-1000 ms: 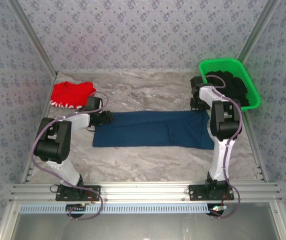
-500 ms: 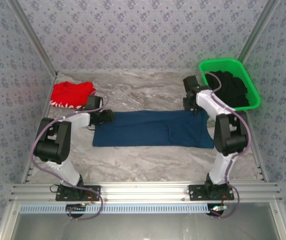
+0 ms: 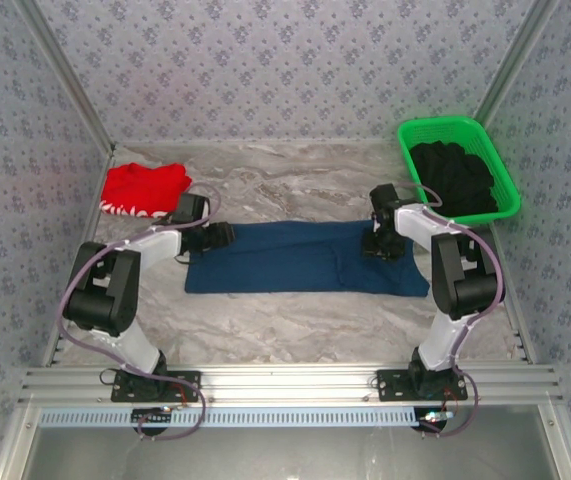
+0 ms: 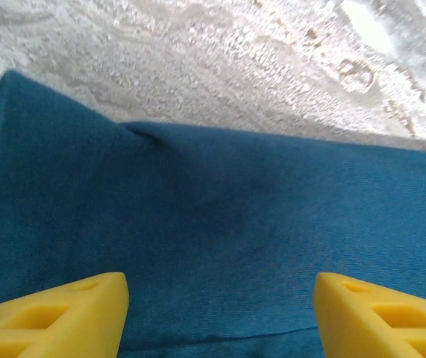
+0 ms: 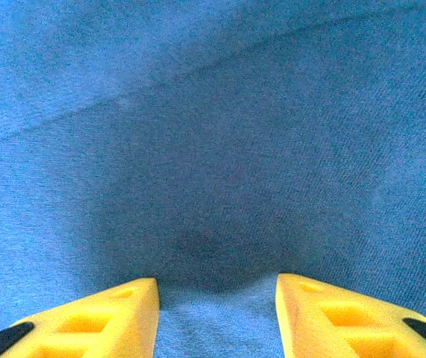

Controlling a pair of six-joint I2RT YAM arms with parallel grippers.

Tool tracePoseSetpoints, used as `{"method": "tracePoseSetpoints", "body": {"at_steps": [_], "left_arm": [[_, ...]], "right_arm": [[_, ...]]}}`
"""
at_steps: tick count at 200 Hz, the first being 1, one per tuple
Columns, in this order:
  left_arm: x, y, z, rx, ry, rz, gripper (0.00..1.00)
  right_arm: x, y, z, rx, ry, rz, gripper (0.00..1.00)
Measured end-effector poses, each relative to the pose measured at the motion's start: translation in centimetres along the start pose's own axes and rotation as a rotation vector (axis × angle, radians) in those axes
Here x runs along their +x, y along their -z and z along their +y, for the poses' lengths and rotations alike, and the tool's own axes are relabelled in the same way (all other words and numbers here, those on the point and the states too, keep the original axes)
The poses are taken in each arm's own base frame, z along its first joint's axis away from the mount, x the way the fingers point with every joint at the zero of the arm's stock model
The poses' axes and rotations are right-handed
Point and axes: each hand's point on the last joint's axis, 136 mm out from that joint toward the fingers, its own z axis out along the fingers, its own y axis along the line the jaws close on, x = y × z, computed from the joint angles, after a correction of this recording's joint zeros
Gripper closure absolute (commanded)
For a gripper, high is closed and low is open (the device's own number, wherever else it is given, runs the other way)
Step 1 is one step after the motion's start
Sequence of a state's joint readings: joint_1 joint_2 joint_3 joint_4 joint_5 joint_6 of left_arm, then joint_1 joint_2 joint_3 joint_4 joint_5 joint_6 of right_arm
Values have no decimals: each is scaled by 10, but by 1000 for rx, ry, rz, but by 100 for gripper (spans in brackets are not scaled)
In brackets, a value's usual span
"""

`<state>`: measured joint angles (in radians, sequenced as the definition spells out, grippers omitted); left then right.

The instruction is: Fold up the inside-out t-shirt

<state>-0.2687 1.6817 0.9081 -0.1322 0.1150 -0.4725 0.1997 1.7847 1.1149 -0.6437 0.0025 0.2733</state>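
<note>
Jaws on both arms stand released; right arm (image 3: 417, 217) has swung onto t-shirt (image 3: 295, 258).

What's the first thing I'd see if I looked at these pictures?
Probably the dark blue t-shirt, a long flat strip in the middle of the table, with the left gripper open over its left end and the right gripper open near its right end. Then the bright colours: a green basket of black clothes at the far right and a red garment at the far left.
</note>
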Motion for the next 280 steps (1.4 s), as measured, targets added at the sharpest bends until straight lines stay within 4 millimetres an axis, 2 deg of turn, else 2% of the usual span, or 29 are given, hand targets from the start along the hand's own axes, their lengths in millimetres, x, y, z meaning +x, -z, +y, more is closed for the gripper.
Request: {"method": "tracePoseSetpoints", "body": {"at_steps": [42,75,99,114,139,157,178,235,280], "left_arm": [[10,-6,9,-24,2,4,34],[25,8,26,-45,31,-24,34],[32,16,33,-57,61,-29,33],[33,17,33,-57,70,-28,33],[35,23,33,-61,79,-22,33],[32,30,30,-53,81,-35,33],[27,36,27,-42,78,-56,33],[25,37,23,-26,77,-55,33],[25,37,21,-15,76,-50,33]], "right_arm": [[8,-3,4,7,21,17,52],[28,0,18,11,82,44,51],[41,8,21,13,105,66,42],[35,19,14,14,84,35,29],[17,43,-11,9,16,-50,15],[9,47,-32,9,-47,-72,7],[6,42,-45,7,-85,-59,4],[11,10,-45,-44,-94,29,4],[9,1,-48,-68,-104,37,9]]}}
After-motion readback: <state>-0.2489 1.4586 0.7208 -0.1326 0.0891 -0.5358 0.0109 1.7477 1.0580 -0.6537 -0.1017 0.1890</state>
